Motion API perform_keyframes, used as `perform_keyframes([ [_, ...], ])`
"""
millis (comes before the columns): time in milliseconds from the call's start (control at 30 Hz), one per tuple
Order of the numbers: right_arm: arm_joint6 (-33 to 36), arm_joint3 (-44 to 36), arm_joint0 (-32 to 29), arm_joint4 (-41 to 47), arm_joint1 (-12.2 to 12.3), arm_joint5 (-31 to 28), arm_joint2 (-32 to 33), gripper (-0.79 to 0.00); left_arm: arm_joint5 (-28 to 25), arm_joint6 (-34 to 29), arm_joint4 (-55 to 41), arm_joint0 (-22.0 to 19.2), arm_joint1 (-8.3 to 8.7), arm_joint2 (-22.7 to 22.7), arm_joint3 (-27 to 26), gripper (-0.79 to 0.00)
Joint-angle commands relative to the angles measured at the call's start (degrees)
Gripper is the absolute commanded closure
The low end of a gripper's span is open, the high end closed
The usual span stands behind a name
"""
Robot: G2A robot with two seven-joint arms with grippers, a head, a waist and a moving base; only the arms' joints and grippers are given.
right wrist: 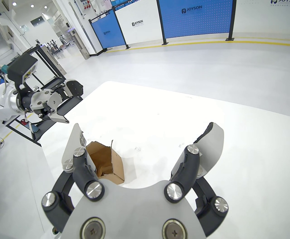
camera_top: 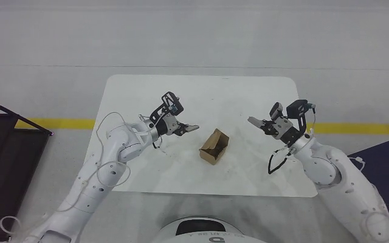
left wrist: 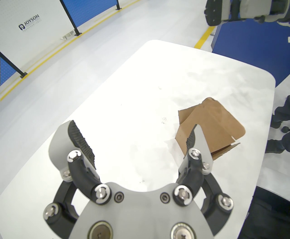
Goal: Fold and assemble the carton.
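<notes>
A small brown carton (camera_top: 215, 146) lies on its side in the middle of the white table (camera_top: 243, 97), one end open with a flap sticking out. My left gripper (camera_top: 191, 128) hovers to the carton's left, open and holding nothing. In the left wrist view the carton (left wrist: 210, 126) lies just beyond my left gripper (left wrist: 133, 131). My right gripper (camera_top: 254, 122) hangs to the carton's right, also open and empty. The right wrist view looks into the carton's open end (right wrist: 105, 161) past my right gripper (right wrist: 145, 133), with the other arm's gripper (right wrist: 60, 118) farther off.
A black frame (camera_top: 18, 146) stands off the table's left side. A yellow floor line (camera_top: 67, 123) runs behind the table. Blue and white panels (right wrist: 194, 20) stand farther back in the room.
</notes>
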Motion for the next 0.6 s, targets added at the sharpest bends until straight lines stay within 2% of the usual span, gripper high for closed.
perform_keyframes([
  [0,0.0,0.0,0.0,0.0,0.0,0.0,0.0,-0.785,0.0,0.0,-0.1,0.0,0.00,0.0,0.0,-0.785],
  [200,-0.2,0.2,-0.2,-0.7,-0.1,0.8,0.0,-0.785,0.0,0.0,-0.1,0.0,0.00,0.0,0.0,-0.785],
  [367,-4.8,2.0,-1.4,-9.3,-0.5,-0.8,-1.8,-0.785,1.4,0.9,3.8,-0.1,-0.10,0.7,1.2,-0.785],
  [467,-9.2,4.0,-2.7,-16.9,-0.8,-2.1,-3.7,-0.785,1.5,2.7,8.2,-1.0,-0.33,2.1,3.8,-0.785],
  [567,-13.2,6.9,-3.8,-22.4,-1.2,-3.1,-5.9,-0.785,1.3,5.5,8.5,-2.3,-0.81,3.5,7.8,-0.785],
])
